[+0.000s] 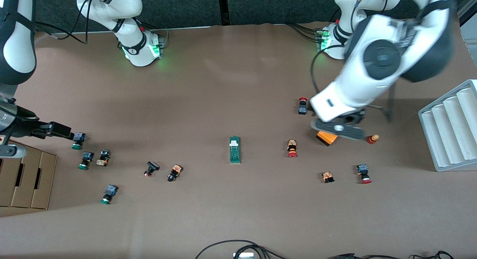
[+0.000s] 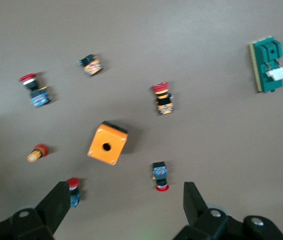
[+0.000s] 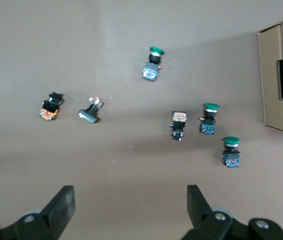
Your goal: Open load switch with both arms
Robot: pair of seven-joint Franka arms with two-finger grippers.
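The load switch, a slim dark-green bar with a small white piece at one end, lies flat near the table's middle. Neither gripper touches it. My left gripper hangs over the orange box with a hole, toward the left arm's end. In the left wrist view the left gripper stands open and empty, with the orange box and the load switch in sight. My right gripper hovers at the right arm's end by a green-capped button. The right wrist view shows the right gripper open over bare table.
Red-capped push buttons lie scattered around the orange box, green-capped ones toward the right arm's end. A white ridged tray stands at the left arm's end and a cardboard box at the right arm's end. Cables lie along the near edge.
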